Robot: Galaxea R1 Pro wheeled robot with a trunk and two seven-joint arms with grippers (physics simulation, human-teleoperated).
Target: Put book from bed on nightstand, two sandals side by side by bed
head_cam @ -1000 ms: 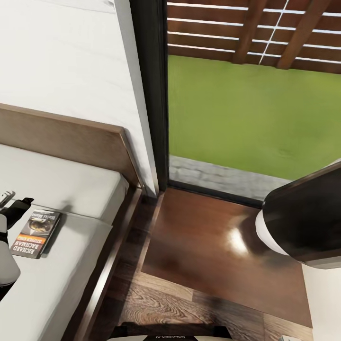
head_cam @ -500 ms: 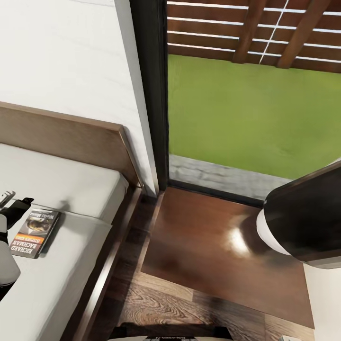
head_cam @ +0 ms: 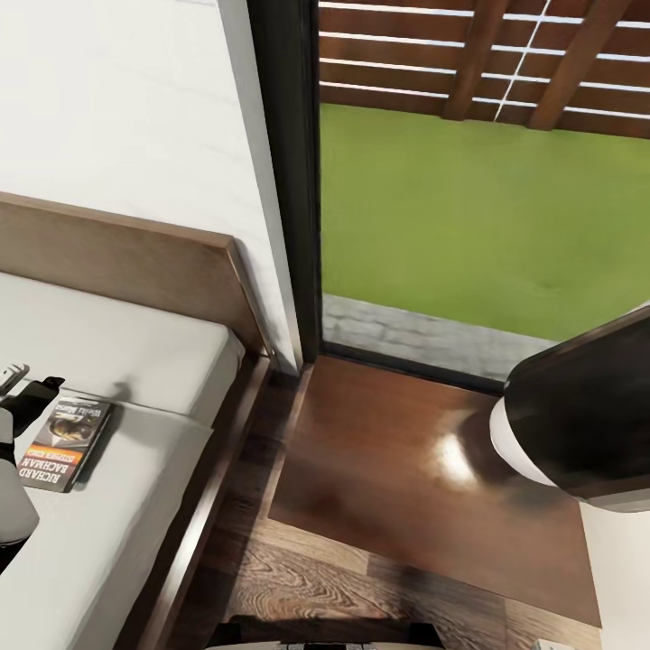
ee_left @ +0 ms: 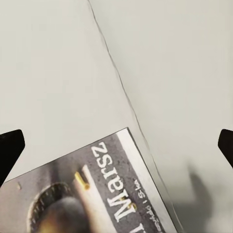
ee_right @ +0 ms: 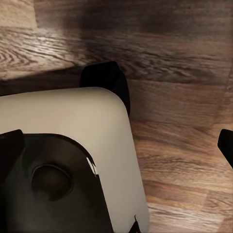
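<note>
Left gripper (head_cam: 25,386), seen at the head view's left edge, hovers over the bed (head_cam: 117,361) with its jaws spread wide and nothing between them; in the left wrist view both dark fingertips (ee_left: 10,148) stand far apart at the frame's sides, with the book (ee_left: 97,194) lying flat on the pale mattress between and below them; the book (head_cam: 65,443) rests near the bed's outer side, its cover upward. Right gripper: its fingertips sit wide apart in the right wrist view, holding nothing, above the robot's own base (ee_right: 73,160) and the wood-plank floor (ee_right: 184,121). Nightstand (head_cam: 424,469), glossy and bare-topped, stands just beside the bed frame, below the window (head_cam: 469,181). Likely hazards: the book is thin and flush with a soft surface, so closing fingers may skate over the cover or pinch mattress instead; only a corner lies between the tips, so a grip there could let it pivot or slip out in transit; a sideways push could slide it toward the bed's edge.
</note>
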